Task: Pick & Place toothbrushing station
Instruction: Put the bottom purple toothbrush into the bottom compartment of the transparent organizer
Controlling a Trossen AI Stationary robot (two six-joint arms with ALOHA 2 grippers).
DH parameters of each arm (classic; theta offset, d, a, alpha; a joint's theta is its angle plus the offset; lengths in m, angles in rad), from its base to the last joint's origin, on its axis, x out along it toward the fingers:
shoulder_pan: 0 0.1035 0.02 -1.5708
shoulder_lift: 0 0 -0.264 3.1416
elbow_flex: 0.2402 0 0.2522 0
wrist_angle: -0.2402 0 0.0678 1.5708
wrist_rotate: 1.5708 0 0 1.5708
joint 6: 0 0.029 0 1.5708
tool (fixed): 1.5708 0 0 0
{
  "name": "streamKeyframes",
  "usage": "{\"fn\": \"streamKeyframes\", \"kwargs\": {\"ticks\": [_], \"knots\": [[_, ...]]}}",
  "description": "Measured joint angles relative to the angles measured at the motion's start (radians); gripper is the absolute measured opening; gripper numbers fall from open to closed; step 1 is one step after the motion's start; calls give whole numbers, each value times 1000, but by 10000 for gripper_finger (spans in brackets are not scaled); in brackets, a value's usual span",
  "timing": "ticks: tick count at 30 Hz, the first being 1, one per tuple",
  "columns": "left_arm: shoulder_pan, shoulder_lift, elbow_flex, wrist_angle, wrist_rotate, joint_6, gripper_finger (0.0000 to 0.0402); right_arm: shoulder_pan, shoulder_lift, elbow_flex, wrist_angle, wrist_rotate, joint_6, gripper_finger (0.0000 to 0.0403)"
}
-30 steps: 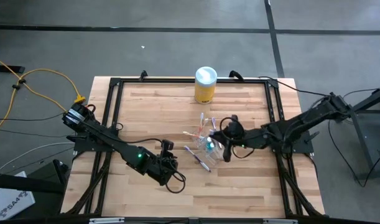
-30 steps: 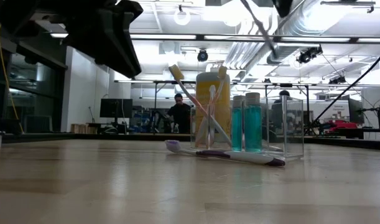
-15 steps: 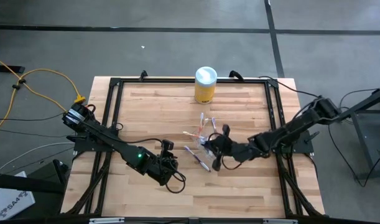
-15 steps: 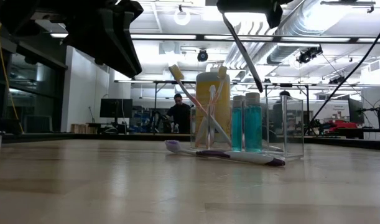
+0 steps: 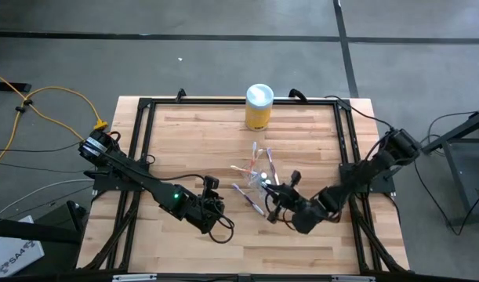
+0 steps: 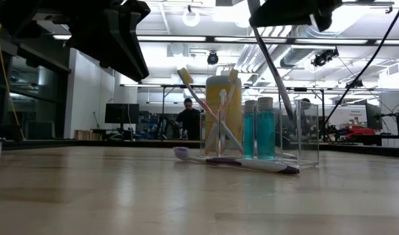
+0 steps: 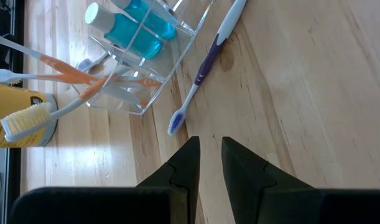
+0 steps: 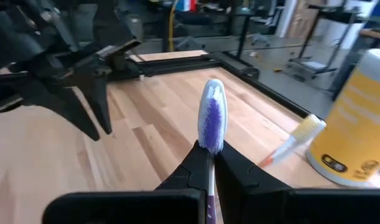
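A wooden bench [image 5: 200, 141] is filling the middle of the high view, with 2 dark arms reaching in from the sides. The right gripper [image 8: 211, 163] is sitting at lower centre of the right wrist frame, clenched on a purple toothbrush [image 8: 211, 121] whose bristled head is pointing up between the fingers. In the high view this arm is hanging just below and right of the clear plastic cup [image 5: 264, 182], which is standing right of centre. The cup is holding 2 small blue tubes [image 7: 135, 28] and several orange toothbrushes [image 7: 71, 68] leaning across each other. Another purple toothbrush [image 7: 205, 65] is lying flat on the bench just beside the cup, at upper centre of the left wrist frame. The left gripper [image 7: 208, 165] is waiting at lower left of the high view, fingers slightly apart and holding nothing. A yellow canister [image 5: 259, 107] is standing near the top edge.

The risk looks like this: the held brush could strike the cup's rim or the leaning brushes, tipping the light cup over.
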Motion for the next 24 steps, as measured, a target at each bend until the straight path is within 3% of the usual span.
{"fn": "streamKeyframes", "kwargs": {"ticks": [11, 24], "knots": [[0, 0, 0, 3, 0, 0, 59, 39, 116, 0, -13, 199, 170, 3], [0, 0, 0, 3, 0, 0, 59, 28, 117, 0, -249, 115, 497, 3]]}}
